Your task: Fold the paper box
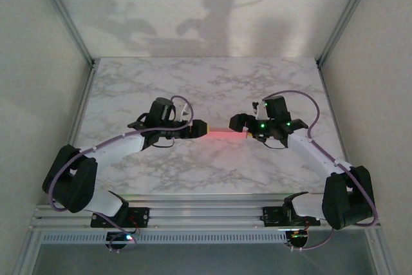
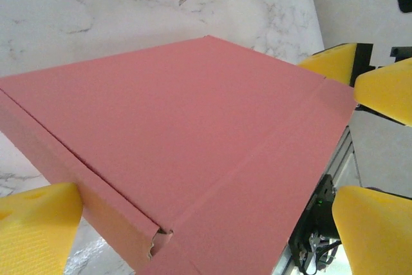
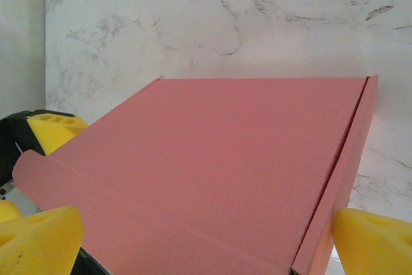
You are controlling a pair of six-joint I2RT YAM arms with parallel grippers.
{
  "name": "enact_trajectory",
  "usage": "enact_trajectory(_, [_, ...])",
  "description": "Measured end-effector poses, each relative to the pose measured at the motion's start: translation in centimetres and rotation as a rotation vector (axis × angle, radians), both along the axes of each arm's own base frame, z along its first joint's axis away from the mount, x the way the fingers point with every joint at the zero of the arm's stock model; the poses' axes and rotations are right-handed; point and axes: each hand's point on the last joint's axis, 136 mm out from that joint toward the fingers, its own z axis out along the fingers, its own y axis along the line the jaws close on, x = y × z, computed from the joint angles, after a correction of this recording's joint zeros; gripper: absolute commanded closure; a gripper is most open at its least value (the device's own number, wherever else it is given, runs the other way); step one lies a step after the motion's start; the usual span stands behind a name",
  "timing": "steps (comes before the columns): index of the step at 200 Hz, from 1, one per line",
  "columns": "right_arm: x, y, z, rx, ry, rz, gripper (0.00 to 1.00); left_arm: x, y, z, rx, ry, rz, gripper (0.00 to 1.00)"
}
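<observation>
item: one paper box [image 1: 225, 131], pink face toward both wrist cameras. in the top view it shows edge-on as a thin pink strip at the middle of the marble surface [image 1: 193, 82]. its long axis runs left to right, with one end at each end effector. a faint pink tint lies on the surface just on the near side of the strip. whether the box rests on the surface or hangs clear of it cannot be told.

creases: one crease line [image 2: 251, 152] crosses the pink face. one narrow side flap [image 2: 77, 178] is turned along an edge, with a small ragged notch at its corner.

count: two arms, two end effectors, four yellow fingers.

left end effector [image 1: 201, 128]: jaws spread wide and straddling the box's end. one finger [image 2: 38, 233] sits against the turned flap. the other stands just beside the opposite edge, with a sliver of gap between.

right end effector [image 1: 246, 131]: jaws likewise spread wide, with the other end of the box between its fingers [image 3: 373, 246].

surroundings: a metal rail [image 1: 206, 214] runs along the near edge. pale walls [image 1: 38, 62] stand on three sides. both ends of the box are blocked by the arms.
</observation>
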Motion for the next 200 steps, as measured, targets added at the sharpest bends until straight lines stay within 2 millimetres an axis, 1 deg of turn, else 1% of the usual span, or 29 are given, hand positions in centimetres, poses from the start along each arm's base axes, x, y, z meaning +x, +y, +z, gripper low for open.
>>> enact_trajectory(60, [0.5, -0.3, 1.0, 0.035, 0.023, -0.031, 0.01, 0.4, 0.3, 0.5, -0.017, 0.004, 0.010, 0.01])
enact_trajectory(114, [0.8, 0.0, 0.8, 0.051, 0.049, -0.027, 0.01, 0.8, 0.6, 0.4, -0.027, 0.026, 0.030, 0.01])
enact_trajectory(153, [0.9, -0.5, -0.3, 0.014, 0.054, -0.040, 0.01, 0.6, 0.7, -0.2, -0.019, 0.037, 0.032, 0.01])
enact_trajectory(165, [0.7, -0.5, -1.0, 0.007, 0.057, -0.032, 0.01, 0.2, 0.9, -0.9, -0.012, 0.057, 0.034, 0.01])
enact_trajectory(200, [0.1, -0.6, -4.2, -0.023, 0.067, 0.019, 0.01, -1.5, 1.5, -3.7, 0.007, 0.143, 0.054, 0.01])
